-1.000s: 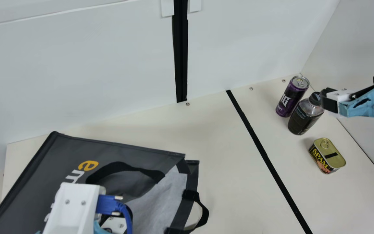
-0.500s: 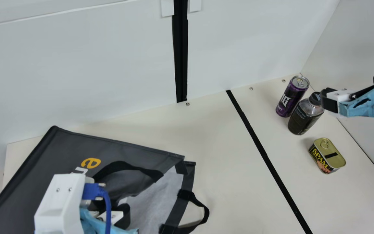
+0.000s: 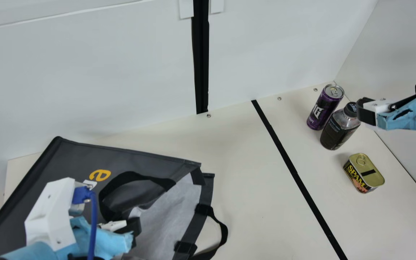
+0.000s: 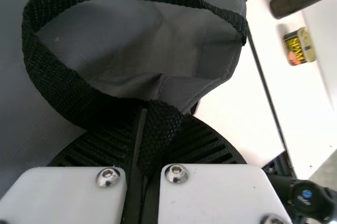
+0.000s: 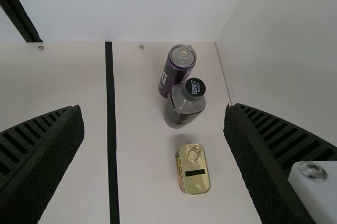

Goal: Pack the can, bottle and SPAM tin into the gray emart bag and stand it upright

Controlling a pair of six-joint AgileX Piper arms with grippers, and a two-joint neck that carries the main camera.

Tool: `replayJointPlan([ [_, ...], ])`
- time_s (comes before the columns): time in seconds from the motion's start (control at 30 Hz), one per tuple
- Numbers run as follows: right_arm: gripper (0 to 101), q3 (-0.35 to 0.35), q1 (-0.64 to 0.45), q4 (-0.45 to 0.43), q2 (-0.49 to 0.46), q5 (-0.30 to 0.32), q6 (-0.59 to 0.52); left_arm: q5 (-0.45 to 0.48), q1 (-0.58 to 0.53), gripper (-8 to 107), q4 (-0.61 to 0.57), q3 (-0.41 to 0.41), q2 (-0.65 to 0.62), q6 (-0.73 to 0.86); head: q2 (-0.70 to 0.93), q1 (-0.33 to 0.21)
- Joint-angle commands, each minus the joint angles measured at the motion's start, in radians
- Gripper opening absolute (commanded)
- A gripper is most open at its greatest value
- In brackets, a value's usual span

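gray emart bag's (image 3: pixel 70 153) strap (image 4: pixel 160 129) being pinched in left claw (image 3: pixel 131 229), right claw (image 3: pixel 366 112) being held wide, SPAM tin (image 3: pixel 365 173), bottle (image 3: pixel 336 131), purple can (image 3: pixel 323 108) being faced by it

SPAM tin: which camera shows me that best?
The main view. The SPAM tin is unobstructed there, with its gold lid, pull ring and lettered side all clear. The right wrist view looks down mostly on the lid, the side foreshortened. The left wrist view has lid and label, but small and far off.
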Motion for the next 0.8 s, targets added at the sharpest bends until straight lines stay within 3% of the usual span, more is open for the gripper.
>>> replayJointPlan([
  [0.0, 95, 0.000, 0.000, 0.000, 0.000, 0.000, 0.000, 0.003, 0.035, -8, -0.091, 0.001, 0.005, 0.059, -0.002, -0.023],
  [0.27, 95, 0.000, 0.000, 0.000, 0.000, 0.000, 0.000, 0.019, 0.137, -8, -0.228, -0.003, 0.039, 0.170, -0.002, -0.023],
  [0.77, 95, 0.000, 0.000, 0.000, 0.000, 0.000, 0.000, 0.032, 0.237, -8, -0.342, -0.017, 0.092, 0.255, -0.002, -0.023],
])
